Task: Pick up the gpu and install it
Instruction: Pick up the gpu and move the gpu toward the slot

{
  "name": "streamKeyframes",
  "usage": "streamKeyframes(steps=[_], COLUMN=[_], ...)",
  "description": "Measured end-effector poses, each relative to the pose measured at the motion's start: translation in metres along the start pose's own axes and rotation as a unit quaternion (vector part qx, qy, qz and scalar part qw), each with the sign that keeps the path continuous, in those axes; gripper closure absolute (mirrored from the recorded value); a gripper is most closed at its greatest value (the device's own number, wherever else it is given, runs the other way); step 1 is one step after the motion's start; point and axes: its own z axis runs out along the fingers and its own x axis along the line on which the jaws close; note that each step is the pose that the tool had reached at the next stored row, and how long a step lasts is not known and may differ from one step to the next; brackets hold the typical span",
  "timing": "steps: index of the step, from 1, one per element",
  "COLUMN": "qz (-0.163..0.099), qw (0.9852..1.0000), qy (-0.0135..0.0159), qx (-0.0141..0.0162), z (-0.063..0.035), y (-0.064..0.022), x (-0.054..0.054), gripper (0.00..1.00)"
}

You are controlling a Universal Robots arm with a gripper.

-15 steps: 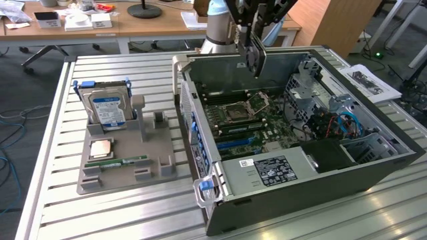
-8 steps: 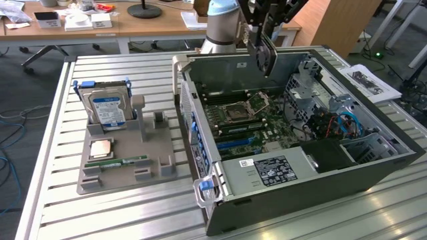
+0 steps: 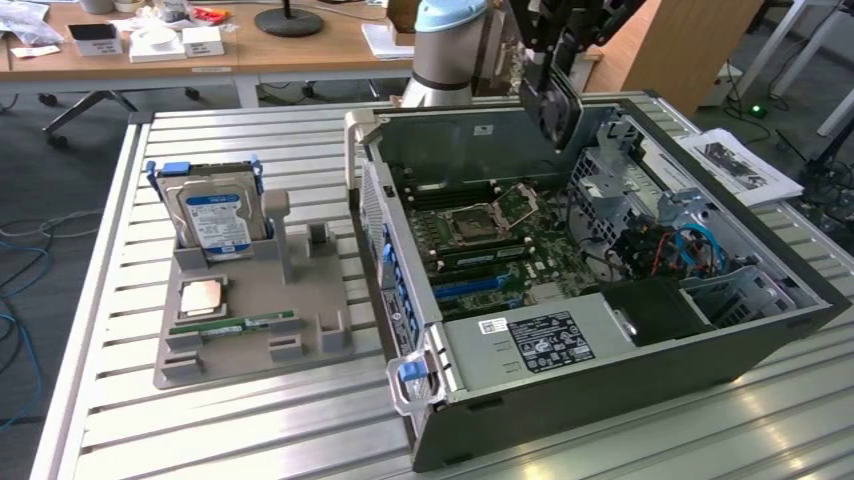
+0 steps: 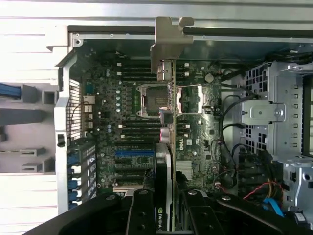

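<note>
**Gpu held over the open case**

The hand is clamped on the gpu, with a finger pressed to each flat face. It carries the card edge-on above the open computer case, over the motherboard and not seated in any slot. The metal bracket is at the end farthest from the hand.

I judge the card to be light and stiff but fragile, since bare components and its connector edge would suffer from knocks or twisting. Gripping the two broad faces looks the safest hold, and the thin bracket is best left alone.

Counted, there is one gpu, one hand and one case. On the grey holder on the desk beside the case are one hard drive, one processor chip and one memory stick
</note>
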Motion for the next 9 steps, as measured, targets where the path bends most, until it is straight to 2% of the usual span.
streamKeyframes(steps=[9], qz=[0.000], qw=[1.0000], qy=[0.0000], qx=[0.0000], z=[0.0013], y=[0.0011], x=[-0.034], gripper=[0.73])
